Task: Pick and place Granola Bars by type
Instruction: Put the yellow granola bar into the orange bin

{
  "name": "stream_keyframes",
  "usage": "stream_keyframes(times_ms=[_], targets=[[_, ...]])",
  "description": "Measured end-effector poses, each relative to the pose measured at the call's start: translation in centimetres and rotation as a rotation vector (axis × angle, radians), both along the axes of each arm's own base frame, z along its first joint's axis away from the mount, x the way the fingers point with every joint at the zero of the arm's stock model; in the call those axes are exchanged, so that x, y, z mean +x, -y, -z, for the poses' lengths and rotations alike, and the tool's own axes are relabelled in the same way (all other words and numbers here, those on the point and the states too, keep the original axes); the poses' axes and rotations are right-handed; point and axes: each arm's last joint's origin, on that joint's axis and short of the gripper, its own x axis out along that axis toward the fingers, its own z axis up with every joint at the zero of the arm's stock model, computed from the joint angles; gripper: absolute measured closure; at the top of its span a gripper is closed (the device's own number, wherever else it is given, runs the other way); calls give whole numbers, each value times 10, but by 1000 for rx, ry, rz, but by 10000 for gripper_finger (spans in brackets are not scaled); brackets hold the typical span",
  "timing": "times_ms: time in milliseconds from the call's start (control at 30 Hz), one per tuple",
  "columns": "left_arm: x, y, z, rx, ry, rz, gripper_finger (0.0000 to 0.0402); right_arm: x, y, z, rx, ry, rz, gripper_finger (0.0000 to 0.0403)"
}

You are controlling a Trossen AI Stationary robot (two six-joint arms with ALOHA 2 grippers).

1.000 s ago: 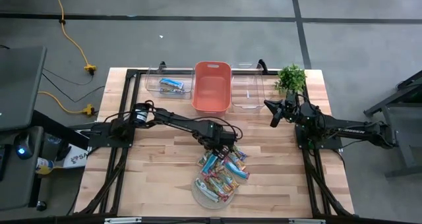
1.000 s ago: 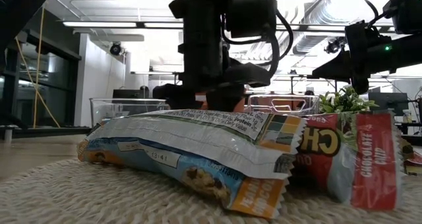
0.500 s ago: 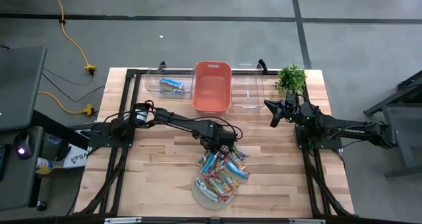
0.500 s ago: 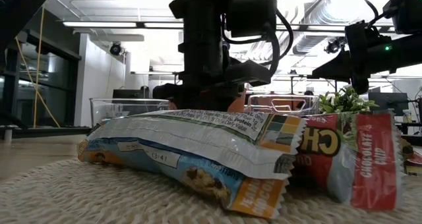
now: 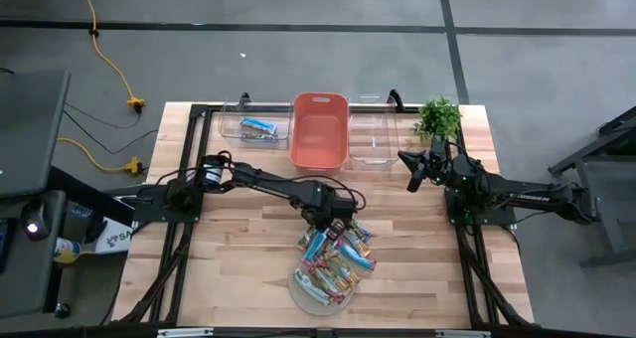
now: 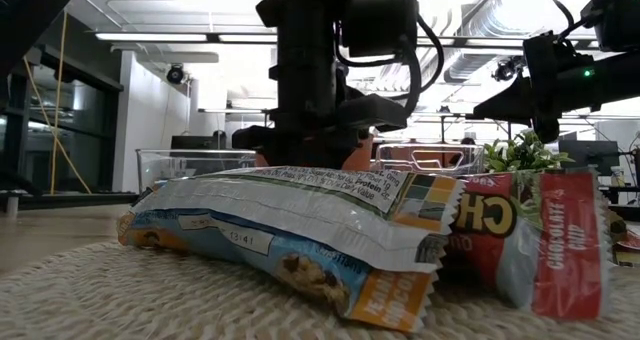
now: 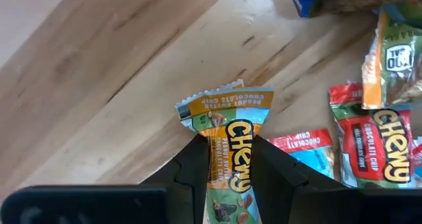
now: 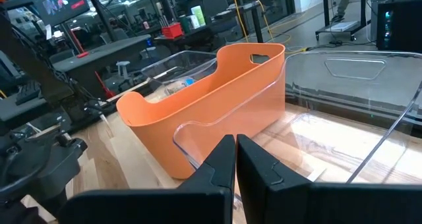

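Since a second ago the left gripper (image 7: 227,165) has clamped onto a peanut-butter Chewy bar (image 7: 227,151) (long axis running along its fingers) beside the pile (image 5: 333,258), nearer this arm.

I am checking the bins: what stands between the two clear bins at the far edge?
The orange bin stands between the left clear bin and the right clear bin, seen in the high view.
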Motion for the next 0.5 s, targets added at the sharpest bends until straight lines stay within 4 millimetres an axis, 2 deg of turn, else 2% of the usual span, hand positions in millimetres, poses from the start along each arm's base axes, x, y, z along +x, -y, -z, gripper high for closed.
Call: stream_keyframes(times_ms=[133,233,500], targets=[[-2,-6,-6,4,1,1,312,0,0,0,0,0,0,402],[-4,-12,-19,9,31,6,312,0,0,0,0,0,0,402],[-7,-14,-72,-3,261,158,312,0,0,0,0,1,0,402]])
